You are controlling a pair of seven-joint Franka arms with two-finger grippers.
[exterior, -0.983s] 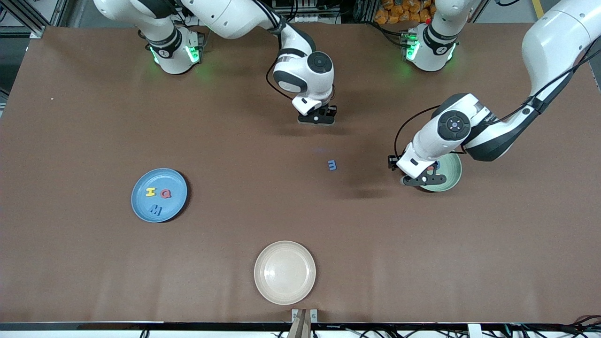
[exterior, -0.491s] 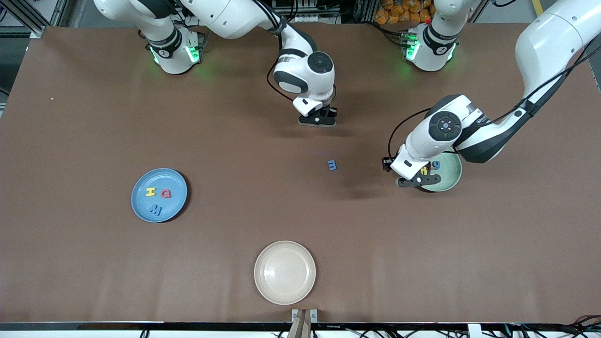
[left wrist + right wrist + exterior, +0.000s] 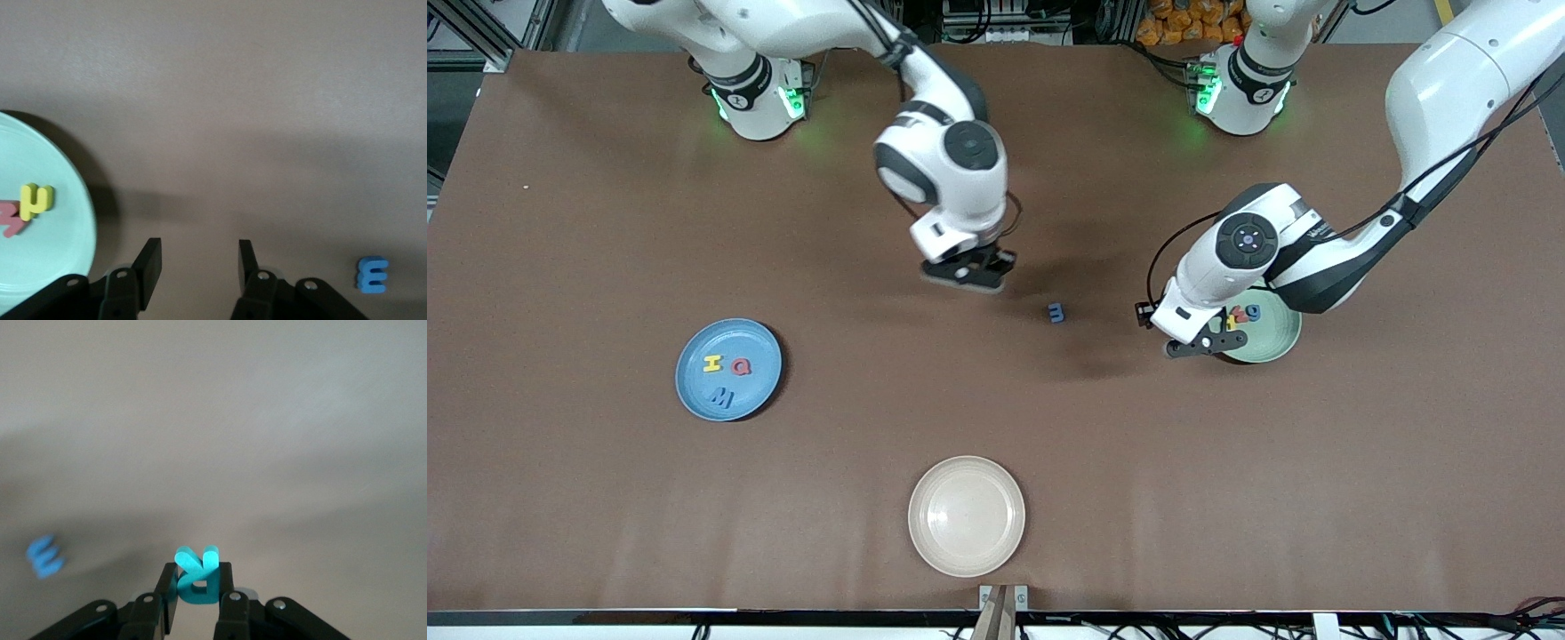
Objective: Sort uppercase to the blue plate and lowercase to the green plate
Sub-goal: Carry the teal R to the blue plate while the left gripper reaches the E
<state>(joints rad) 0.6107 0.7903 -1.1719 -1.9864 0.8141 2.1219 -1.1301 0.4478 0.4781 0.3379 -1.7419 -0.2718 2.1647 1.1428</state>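
Observation:
My right gripper (image 3: 967, 274) hangs over bare table near the middle, shut on a teal-green R (image 3: 198, 577) that stands up between its fingers (image 3: 167, 593). A small blue m (image 3: 1056, 312) lies on the table between the two grippers. My left gripper (image 3: 1200, 345) is open and empty, over the table just off the green plate's (image 3: 1279, 345) rim, on the side toward the m. A yellow letter (image 3: 1234, 321), a red one (image 3: 1237, 312) and a blue g (image 3: 1253, 312) lie on the green plate. A yellow H (image 3: 711, 363), red Q (image 3: 741, 365) and blue M (image 3: 719, 396) lie on the blue plate (image 3: 694, 391).
A cream plate (image 3: 966, 516) with nothing on it sits near the table's front edge, nearer the front camera than everything else. Both arm bases stand along the table's back edge.
My right gripper shut on the teal R, rose and swung toward the right arm's end of the table. My left gripper drifted off the green plate toward the blue m, uncovering its letters.

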